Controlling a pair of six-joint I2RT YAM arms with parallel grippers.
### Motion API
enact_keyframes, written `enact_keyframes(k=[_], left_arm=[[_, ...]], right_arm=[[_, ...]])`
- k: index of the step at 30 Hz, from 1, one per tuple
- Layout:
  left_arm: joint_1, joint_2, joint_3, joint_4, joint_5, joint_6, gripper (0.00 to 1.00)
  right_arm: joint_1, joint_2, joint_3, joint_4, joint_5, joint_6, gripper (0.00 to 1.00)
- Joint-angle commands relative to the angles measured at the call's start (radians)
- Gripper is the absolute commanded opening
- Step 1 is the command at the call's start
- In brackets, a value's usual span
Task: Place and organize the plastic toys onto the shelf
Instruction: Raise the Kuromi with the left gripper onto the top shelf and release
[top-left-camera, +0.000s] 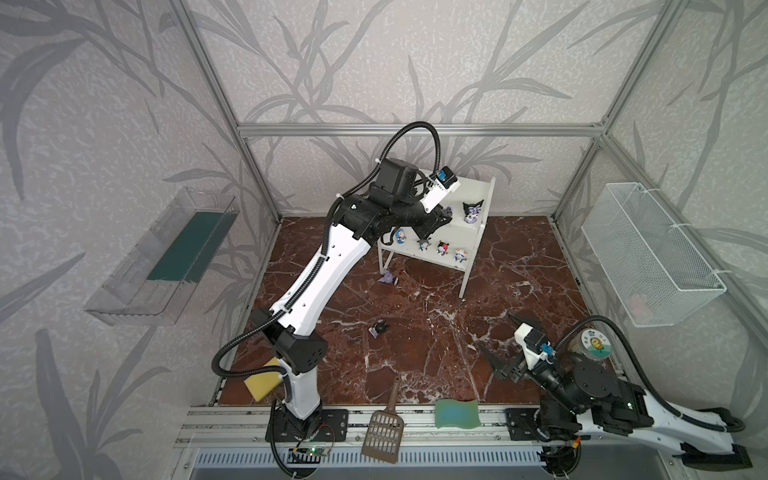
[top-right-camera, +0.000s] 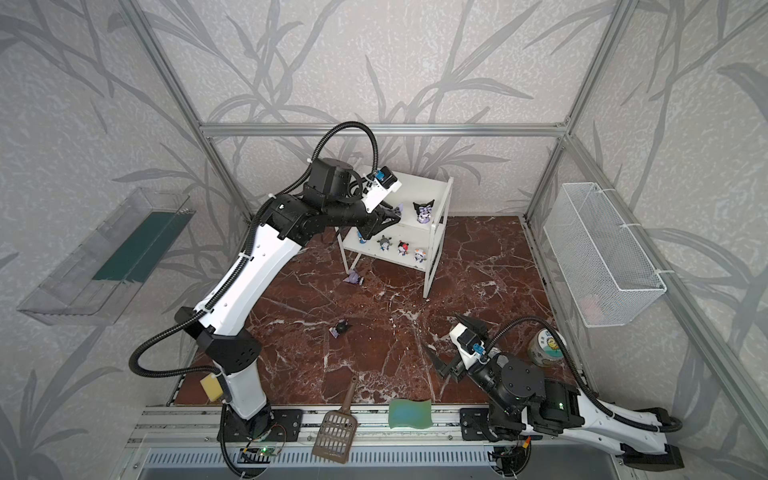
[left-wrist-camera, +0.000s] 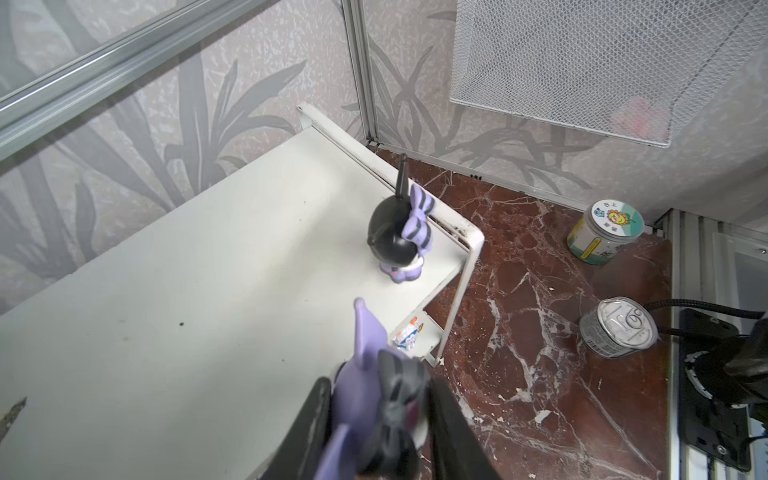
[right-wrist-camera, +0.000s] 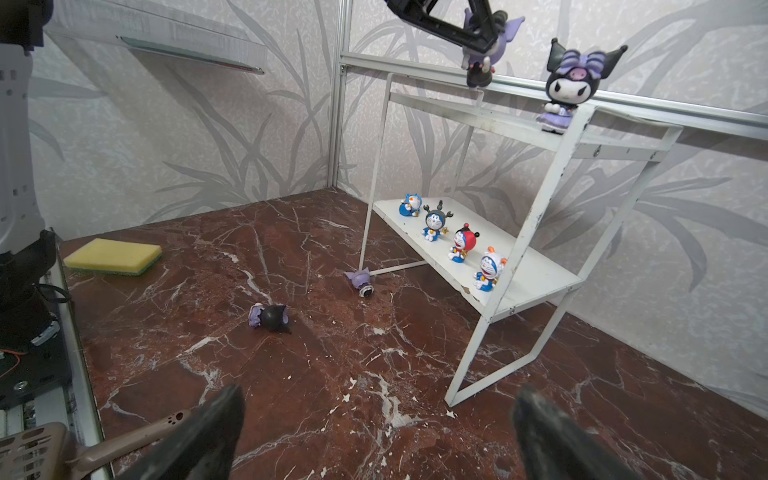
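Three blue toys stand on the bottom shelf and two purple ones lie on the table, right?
No, four blue toys stand on the bottom shelf, as the right wrist view shows; two purple ones lie on the table.

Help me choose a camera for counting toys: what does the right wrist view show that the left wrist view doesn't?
Only the right wrist view: all four blue-white toys on the lower board of the shelf, two fallen purple toys lying on the floor, and the yellow sponge.
Only the left wrist view: the mesh basket, a labelled jar and a tin can.
Both: the shelf, the standing purple toy on its top board, and the held purple toy in the left gripper.
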Motion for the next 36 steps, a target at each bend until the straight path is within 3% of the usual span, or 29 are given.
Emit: enact_keyframes(k=[1, 10, 25, 36], left_arm=[[-0.002, 0.054, 0.086, -0.065, -0.023, 0.079, 0.28], [0.004, 0.121, 0.129, -0.031, -0.039, 0.11, 0.29], [0.025, 0.136, 0.062, 0.027, -0.052, 0.15, 0.39], [0.038, 0.088, -0.002, 0.07, -0.05, 0.146, 0.61]], right_arm=[[0.008, -0.022, 0.004, -0.014, 0.024, -0.003, 0.99], [0.008, -0.046, -0.009, -0.017, 0.038, 0.003, 0.99], [0.008, -0.033, -0.016, 0.011, 0.066, -0.02, 0.99], [0.008, -0.005, -0.002, 0.002, 0.056, -0.012, 0.99]])
